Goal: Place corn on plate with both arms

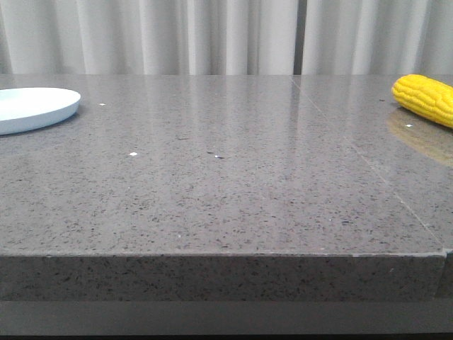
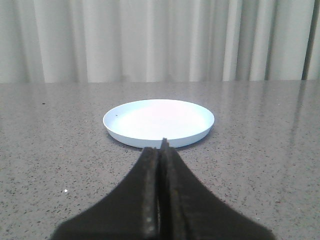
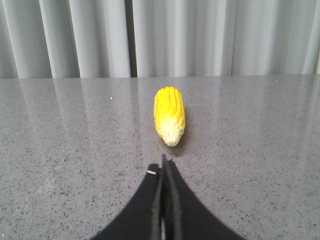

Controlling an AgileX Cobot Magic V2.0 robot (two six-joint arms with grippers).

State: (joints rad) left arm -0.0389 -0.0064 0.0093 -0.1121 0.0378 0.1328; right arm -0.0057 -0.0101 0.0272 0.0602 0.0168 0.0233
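Note:
The yellow corn (image 1: 425, 98) lies on the grey table at the far right, partly cut off by the front view's edge. The pale blue-white plate (image 1: 32, 108) sits empty at the far left. Neither arm shows in the front view. In the left wrist view my left gripper (image 2: 161, 150) is shut with nothing in it, just short of the plate (image 2: 159, 121). Through the right wrist camera my right gripper (image 3: 163, 167) is shut and empty, a short way from the corn (image 3: 169, 115), whose paler tip points toward it.
The speckled grey stone table (image 1: 226, 184) has its front edge close to the camera. A seam (image 1: 368, 163) runs across its right part. Pale curtains (image 1: 212, 35) hang behind the far edge.

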